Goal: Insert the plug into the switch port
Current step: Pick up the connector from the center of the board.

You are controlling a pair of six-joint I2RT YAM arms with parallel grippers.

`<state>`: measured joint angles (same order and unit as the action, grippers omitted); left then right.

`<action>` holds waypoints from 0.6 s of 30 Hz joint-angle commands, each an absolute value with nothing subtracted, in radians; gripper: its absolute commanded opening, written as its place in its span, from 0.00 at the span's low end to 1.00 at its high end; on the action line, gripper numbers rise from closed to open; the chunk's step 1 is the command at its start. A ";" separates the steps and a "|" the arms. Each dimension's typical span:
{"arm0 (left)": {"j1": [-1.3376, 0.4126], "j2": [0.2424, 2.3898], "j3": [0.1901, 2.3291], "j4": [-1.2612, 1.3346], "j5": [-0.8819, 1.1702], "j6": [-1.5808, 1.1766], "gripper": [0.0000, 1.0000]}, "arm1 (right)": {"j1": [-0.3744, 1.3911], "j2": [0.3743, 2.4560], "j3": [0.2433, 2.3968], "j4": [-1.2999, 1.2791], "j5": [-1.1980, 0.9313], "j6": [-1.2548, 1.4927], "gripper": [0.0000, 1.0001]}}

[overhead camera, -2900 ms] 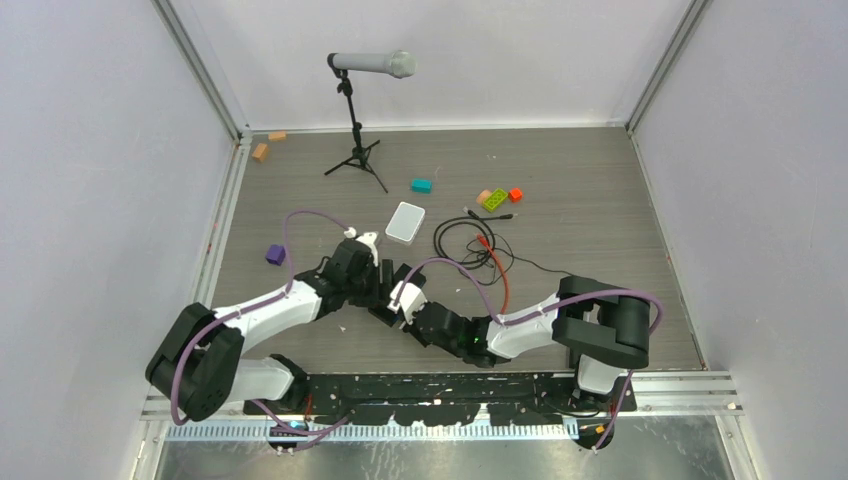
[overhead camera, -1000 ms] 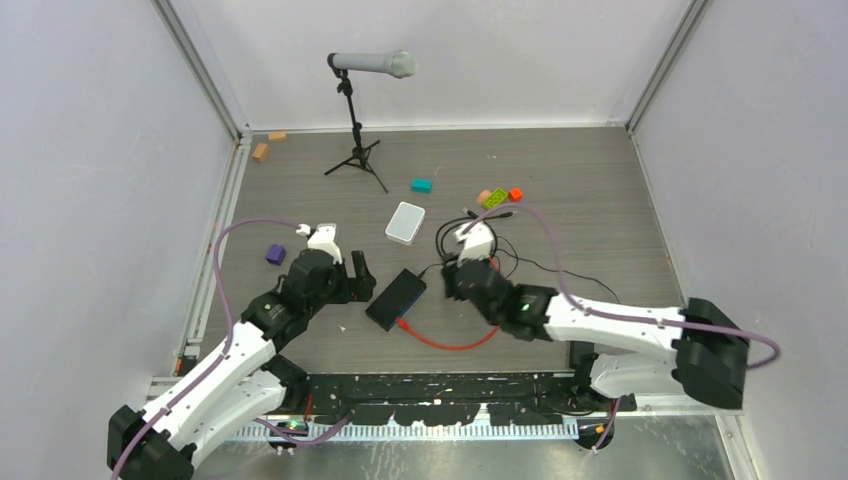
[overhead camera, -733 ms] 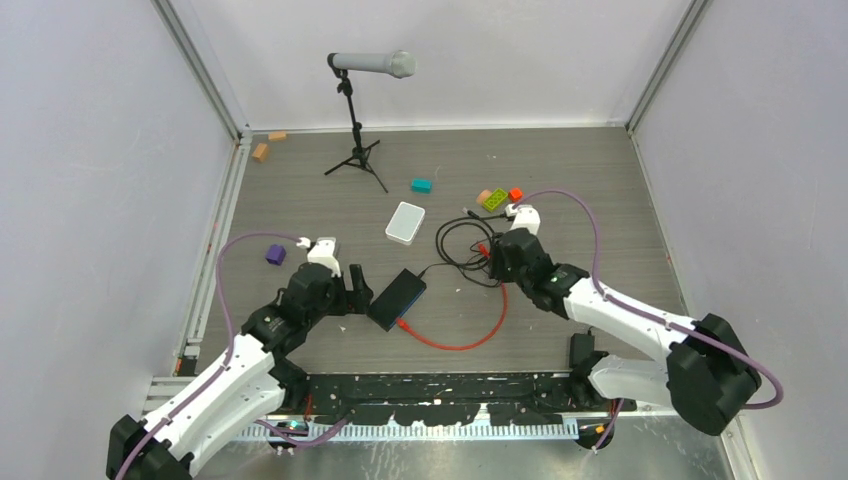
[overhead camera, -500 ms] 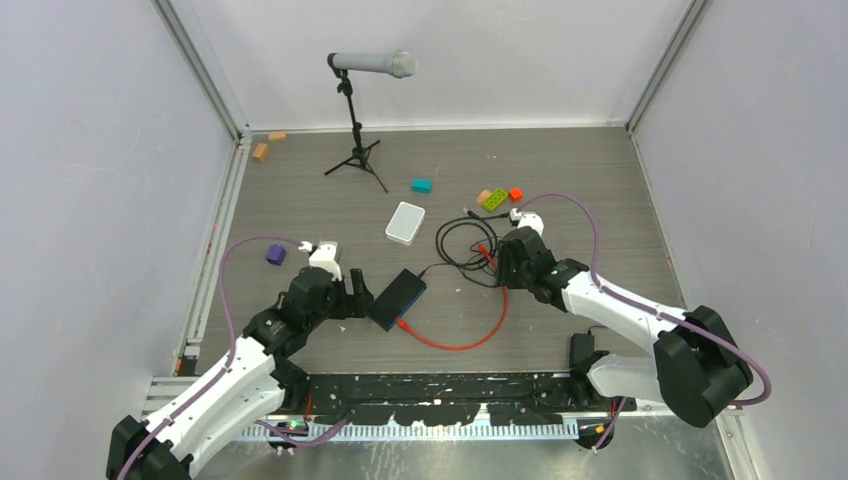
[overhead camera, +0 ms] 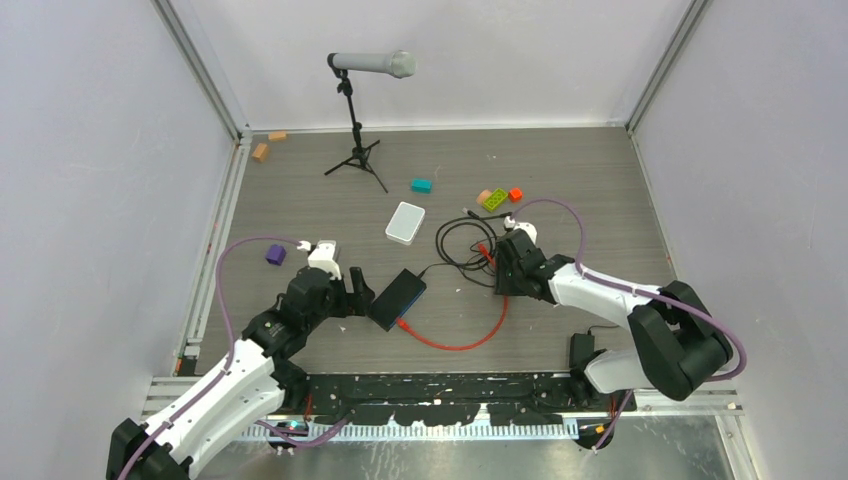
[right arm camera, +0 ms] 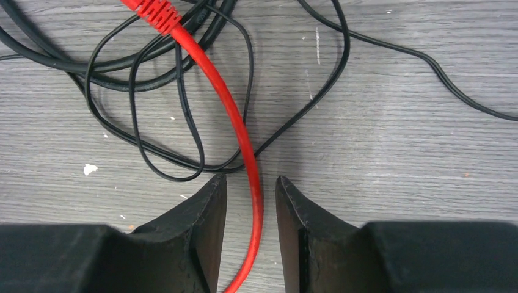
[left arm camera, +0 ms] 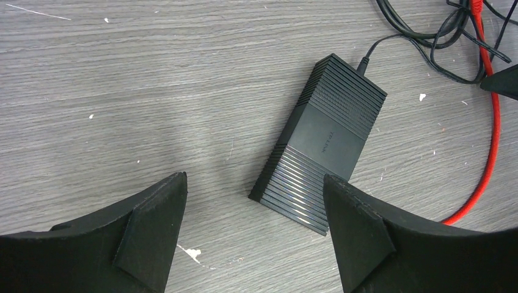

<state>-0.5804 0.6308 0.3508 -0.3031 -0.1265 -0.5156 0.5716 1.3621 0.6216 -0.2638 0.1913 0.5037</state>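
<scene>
The flat black switch (overhead camera: 396, 297) lies mid-table, also in the left wrist view (left arm camera: 324, 140); its ports do not show. The red cable (overhead camera: 470, 342) runs from the switch's near edge (overhead camera: 402, 323), where I cannot tell if it is seated, round to a red-booted plug (overhead camera: 483, 243) among black cables. In the right wrist view only the plug's boot (right arm camera: 153, 11) shows at the top edge. My right gripper (overhead camera: 500, 283) (right arm camera: 250, 180) straddles the red cable (right arm camera: 244, 140), jaws narrowly open with gaps either side. My left gripper (overhead camera: 358, 287) (left arm camera: 253, 183) is wide open just left of the switch.
A tangle of black cables (overhead camera: 462, 240) (right arm camera: 153, 91) lies under the plug. A white rounded box (overhead camera: 405, 222) sits behind the switch. A microphone stand (overhead camera: 358, 150), toy bricks (overhead camera: 495, 198), a teal block (overhead camera: 421, 185) and a purple block (overhead camera: 275, 254) lie further off.
Both grippers have left the switch. The right gripper moved right to the cable tangle, then settled low over the red cable. The left gripper backed slightly left.
</scene>
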 commanded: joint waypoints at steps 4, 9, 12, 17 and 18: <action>-0.577 0.637 0.346 -0.245 -0.114 -0.505 0.83 | 0.565 1.376 0.661 -0.302 0.243 0.543 0.10; -0.577 0.647 0.348 -0.242 -0.111 -0.503 0.83 | 0.565 1.282 0.632 -0.357 0.245 0.573 0.00; -0.576 0.651 0.349 -0.238 -0.108 -0.503 0.83 | 0.565 1.203 0.605 -0.405 0.221 0.615 0.01; -0.577 0.662 0.352 -0.232 -0.092 -0.499 0.82 | 0.567 1.064 0.552 -0.483 0.178 0.697 0.01; -0.577 0.665 0.354 -0.230 -0.087 -0.497 0.82 | 0.567 1.035 0.541 -0.494 0.173 0.709 0.01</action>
